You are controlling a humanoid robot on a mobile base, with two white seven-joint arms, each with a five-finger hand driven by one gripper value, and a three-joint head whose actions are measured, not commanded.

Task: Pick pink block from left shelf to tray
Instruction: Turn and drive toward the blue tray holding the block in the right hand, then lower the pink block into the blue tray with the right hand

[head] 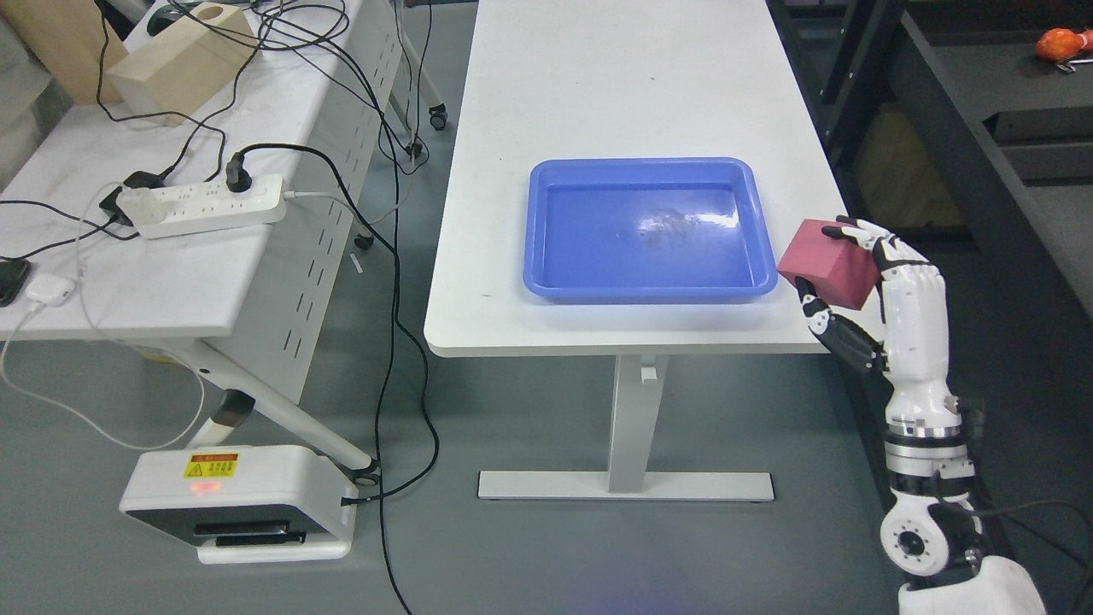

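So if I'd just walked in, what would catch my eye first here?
Probably the white-and-black robot right hand at the right edge, gripping a pink block just off the corner of the white table. Next, the bright blue plastic tray, empty, on the table's near end, left of the block. Further left, a white power strip with black cables lies on a second table.

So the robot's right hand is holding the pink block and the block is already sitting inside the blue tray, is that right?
Not quite. The right hand does hold the pink block, fingers wrapped around it, but the block is not inside the blue tray. The head view shows it in the air just past the tray's right rim, at the right edge of the white table. The tray holds nothing.
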